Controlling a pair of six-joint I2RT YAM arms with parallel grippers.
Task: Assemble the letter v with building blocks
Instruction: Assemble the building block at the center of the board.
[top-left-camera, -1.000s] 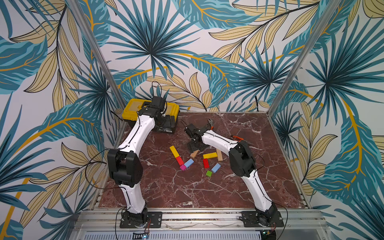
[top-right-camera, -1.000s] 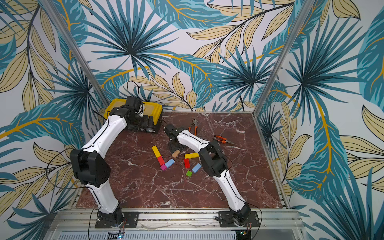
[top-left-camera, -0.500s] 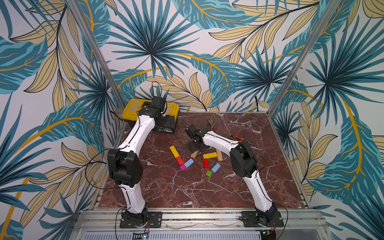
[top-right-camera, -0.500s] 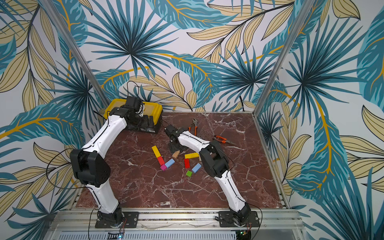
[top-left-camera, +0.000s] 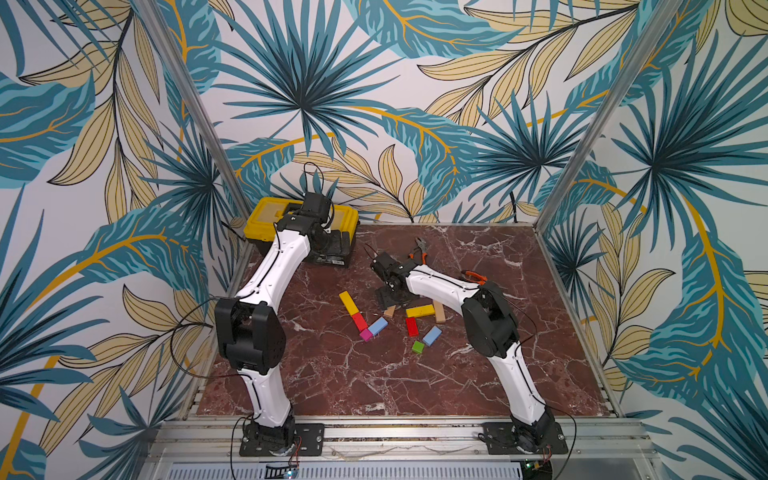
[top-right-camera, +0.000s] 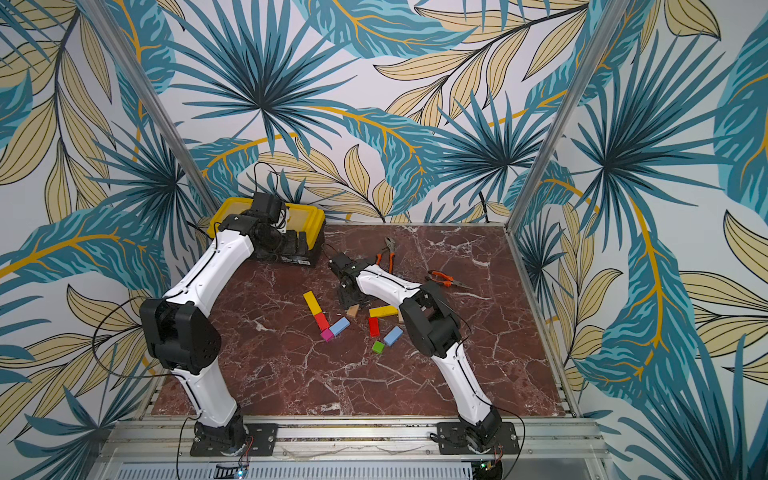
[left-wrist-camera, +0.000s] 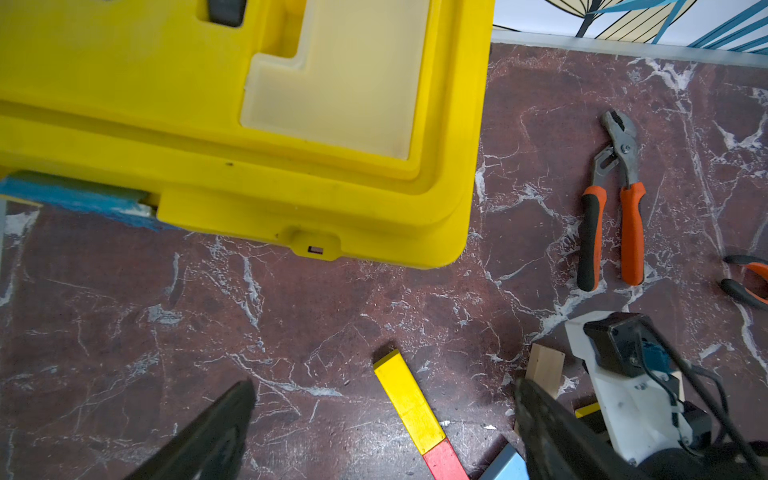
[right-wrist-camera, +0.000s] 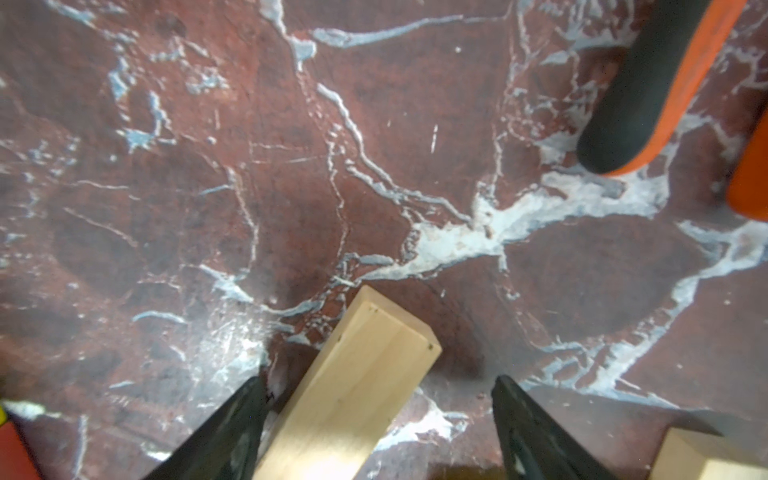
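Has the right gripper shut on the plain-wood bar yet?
Not yet, open: the right gripper straddles the plain-wood bar, one finger near it, bare marble showing before the other.

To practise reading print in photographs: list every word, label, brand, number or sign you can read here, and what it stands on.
No text can be read.
Pale print low on the black front of the yellow-lidded toolbox: too small and blurred to read.
Groove-joint pliers: no marking visible.
Plain-wood block: no marking.

Both top views overlook the whole table (top-left-camera: 332, 374); wrist cameras look down close.
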